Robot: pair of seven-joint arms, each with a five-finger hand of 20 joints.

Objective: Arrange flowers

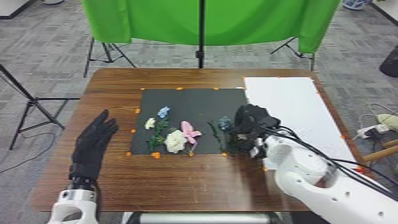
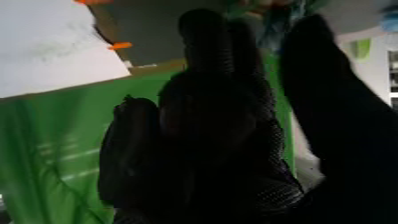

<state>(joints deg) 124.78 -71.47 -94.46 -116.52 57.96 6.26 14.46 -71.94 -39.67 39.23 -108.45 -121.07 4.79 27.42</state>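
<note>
Flowers (image 1: 175,142) lie between the two hands, a blue-grey bloom (image 1: 225,123) just beside the right hand (image 1: 252,119). Its thumb and nearest fingers stretch out, parted; a blurred blue-green shape (image 2: 275,32) sits between their tips, contact impossible to make out. The glove hides part of the dark mat (image 1: 206,100) beneath. Beyond those fingers lies a white sheet (image 1: 289,105). On the flowers' other side, the left hand (image 1: 95,135) holds its fingers straight above the brown table (image 1: 160,180). Farther out, green cloth (image 1: 258,25) hangs over grey carpet (image 1: 160,55), its top cut off.
</note>
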